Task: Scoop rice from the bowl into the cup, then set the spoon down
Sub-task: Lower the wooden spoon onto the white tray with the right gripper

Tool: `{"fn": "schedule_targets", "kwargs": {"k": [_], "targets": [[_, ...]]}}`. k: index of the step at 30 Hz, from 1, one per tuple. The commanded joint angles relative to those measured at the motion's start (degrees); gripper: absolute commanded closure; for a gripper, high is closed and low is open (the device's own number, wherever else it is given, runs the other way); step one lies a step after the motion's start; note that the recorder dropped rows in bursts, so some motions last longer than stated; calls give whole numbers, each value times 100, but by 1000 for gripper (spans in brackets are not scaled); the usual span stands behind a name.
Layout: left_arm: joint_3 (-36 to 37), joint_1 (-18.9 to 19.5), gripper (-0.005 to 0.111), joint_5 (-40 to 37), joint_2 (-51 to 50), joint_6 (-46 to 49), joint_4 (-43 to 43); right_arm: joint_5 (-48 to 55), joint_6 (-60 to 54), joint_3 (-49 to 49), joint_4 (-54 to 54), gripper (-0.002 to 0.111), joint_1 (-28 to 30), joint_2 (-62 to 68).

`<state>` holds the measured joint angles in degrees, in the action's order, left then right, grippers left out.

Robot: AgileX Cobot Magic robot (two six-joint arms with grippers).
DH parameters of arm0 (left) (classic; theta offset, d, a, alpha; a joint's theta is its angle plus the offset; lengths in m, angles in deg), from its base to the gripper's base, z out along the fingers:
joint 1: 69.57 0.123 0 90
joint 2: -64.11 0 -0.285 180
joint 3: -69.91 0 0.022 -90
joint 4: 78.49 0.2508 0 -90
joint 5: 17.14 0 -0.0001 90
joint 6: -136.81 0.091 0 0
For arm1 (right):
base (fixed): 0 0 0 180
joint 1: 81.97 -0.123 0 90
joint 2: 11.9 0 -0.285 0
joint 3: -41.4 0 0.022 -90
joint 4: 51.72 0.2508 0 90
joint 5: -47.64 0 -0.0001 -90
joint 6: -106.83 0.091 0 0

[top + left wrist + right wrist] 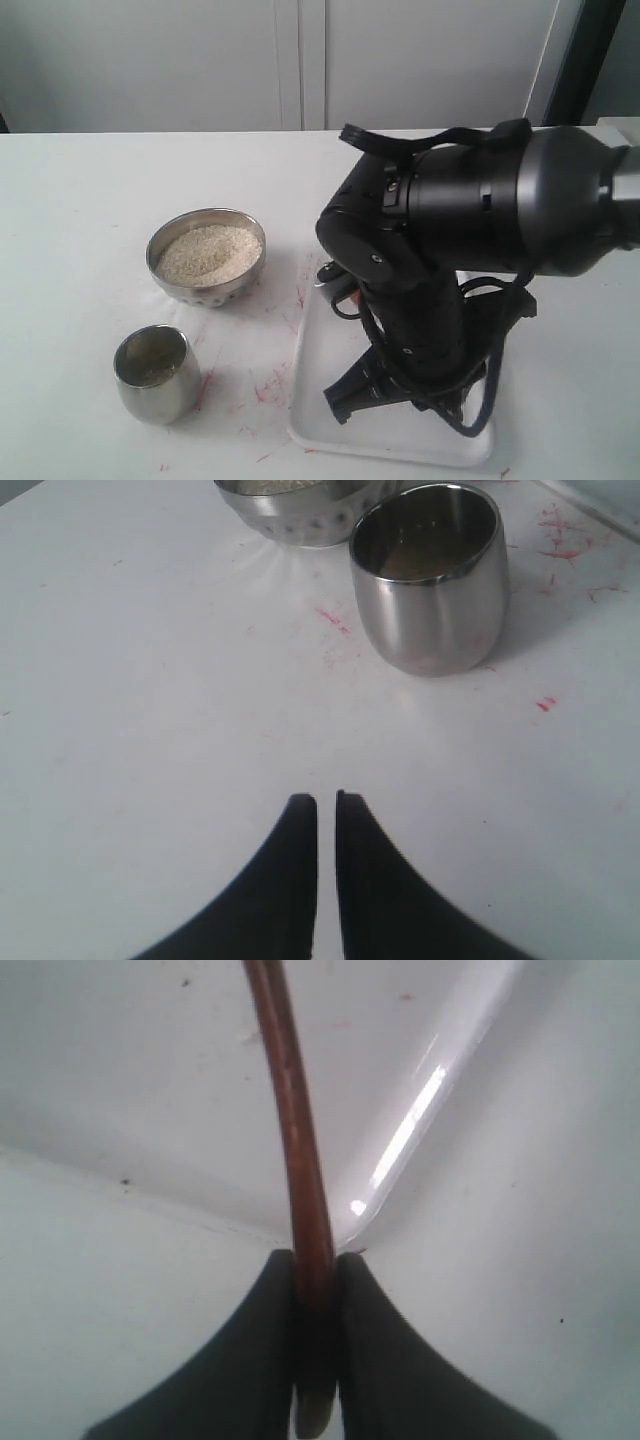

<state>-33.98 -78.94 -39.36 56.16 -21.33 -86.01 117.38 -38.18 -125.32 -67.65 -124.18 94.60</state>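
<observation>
- The right jaws were closed tight on the slim handle of the spoon point(298, 1160). The reddish-brown wood ran out from between the two black fingers point(390, 1380).
- The spoon handle hung over the white tray point(140, 1050). Whether it touched the tray could not be told, and its scoop end was out of sight.
- The right arm point(470, 210) bent down over the tray point(400, 442), which lay on the near right part of the bench point(80, 200). The arm hid nearly all of the spoon from the exterior view.
- The left jaws stood almost together with only a thin slit between them. They held nothing and sat well above bare bench, near the cup point(430, 610).
- The bowl point(215, 290) stood left of the tray and held the rice point(208, 252) in a low mound.
- The cup point(155, 390) stood upright, nearer than the bowl and slightly left of it, close by but apart. Its inside looked dark and brownish.
- Red marks point(270, 385) speckled the bench between the cup and the tray.
</observation>
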Motion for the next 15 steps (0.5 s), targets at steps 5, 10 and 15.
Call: {"fn": "schedule_targets", "kwargs": {"k": [5,10,15], "targets": [[41,-29,92,-141,17,3,-54,22,-33,2,64,108,256,202],[41,-29,92,-141,17,3,-54,22,-33,2,56,108,286,239],[41,-29,92,-141,17,3,-54,16,-33,2,8,108,286,417]]}}
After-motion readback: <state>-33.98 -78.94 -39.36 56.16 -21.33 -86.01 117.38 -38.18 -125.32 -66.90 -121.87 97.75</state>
